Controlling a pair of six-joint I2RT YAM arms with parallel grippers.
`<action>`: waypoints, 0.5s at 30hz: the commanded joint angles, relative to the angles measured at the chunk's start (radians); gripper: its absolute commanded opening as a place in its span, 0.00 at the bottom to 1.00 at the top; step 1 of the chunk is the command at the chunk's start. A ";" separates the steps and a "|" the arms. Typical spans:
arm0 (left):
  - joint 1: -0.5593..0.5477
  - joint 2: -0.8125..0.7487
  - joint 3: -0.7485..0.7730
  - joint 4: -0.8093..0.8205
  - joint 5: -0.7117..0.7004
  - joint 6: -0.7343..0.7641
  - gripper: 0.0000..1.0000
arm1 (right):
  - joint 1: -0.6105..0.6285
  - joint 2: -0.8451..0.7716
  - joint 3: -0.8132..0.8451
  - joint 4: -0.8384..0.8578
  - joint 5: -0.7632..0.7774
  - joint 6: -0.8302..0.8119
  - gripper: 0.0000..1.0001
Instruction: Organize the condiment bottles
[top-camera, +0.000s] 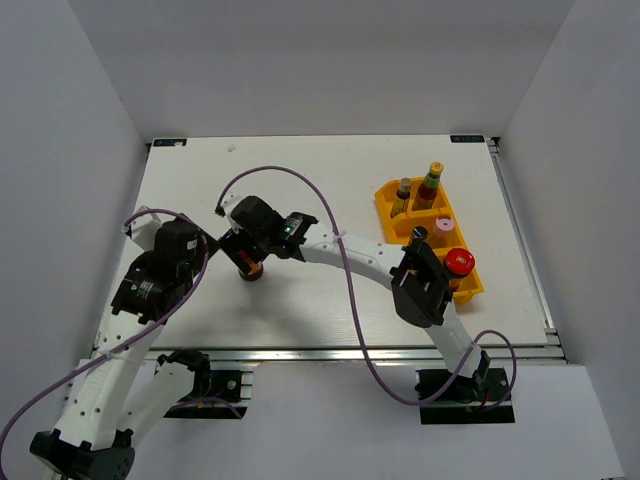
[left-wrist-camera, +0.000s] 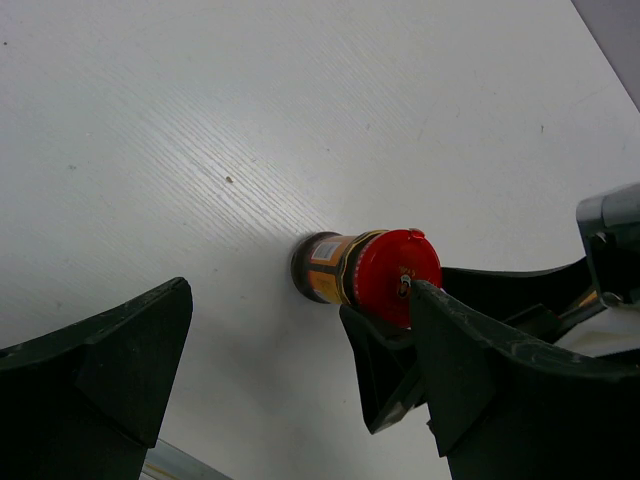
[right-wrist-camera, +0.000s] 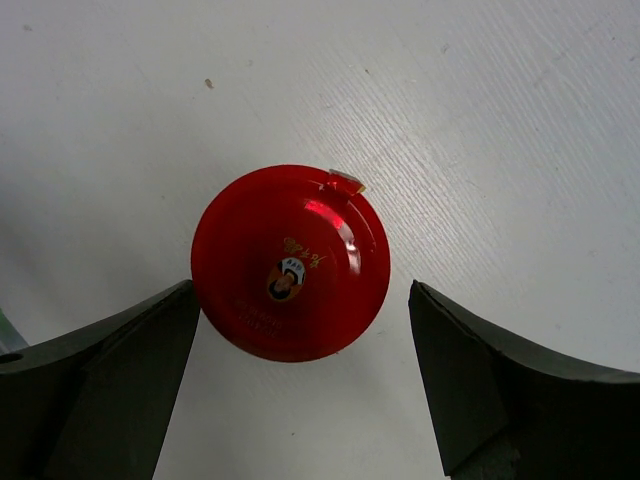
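A squat dark jar with a red lid (top-camera: 252, 270) stands alone on the white table left of centre. In the right wrist view its lid (right-wrist-camera: 290, 262) lies between the fingers of my right gripper (right-wrist-camera: 302, 292), which is open and straddles it from above (top-camera: 247, 250). My left gripper (top-camera: 203, 243) is open and empty just left of the jar (left-wrist-camera: 340, 272). The second red-lidded jar (top-camera: 458, 262), the pink-capped bottle (top-camera: 443, 226), the grey-topped shaker (top-camera: 418, 233), the brown bottle (top-camera: 402, 195) and the yellow-capped sauce bottle (top-camera: 432, 180) stand in the tray.
The yellow three-compartment tray (top-camera: 388, 197) sits at the right of the table. My right arm's elbow (top-camera: 420, 282) hangs just in front of it. White walls close the table on three sides. A purple cable (top-camera: 300, 185) loops over the middle.
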 joint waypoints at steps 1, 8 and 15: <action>-0.003 -0.006 0.030 -0.015 -0.024 -0.003 0.98 | -0.001 0.031 0.072 -0.009 0.002 0.026 0.89; -0.003 -0.004 0.022 -0.002 -0.013 0.000 0.98 | 0.000 0.050 0.069 0.047 0.024 0.052 0.89; -0.003 -0.007 0.016 0.001 -0.010 0.003 0.98 | 0.002 0.054 0.058 0.080 0.019 0.067 0.78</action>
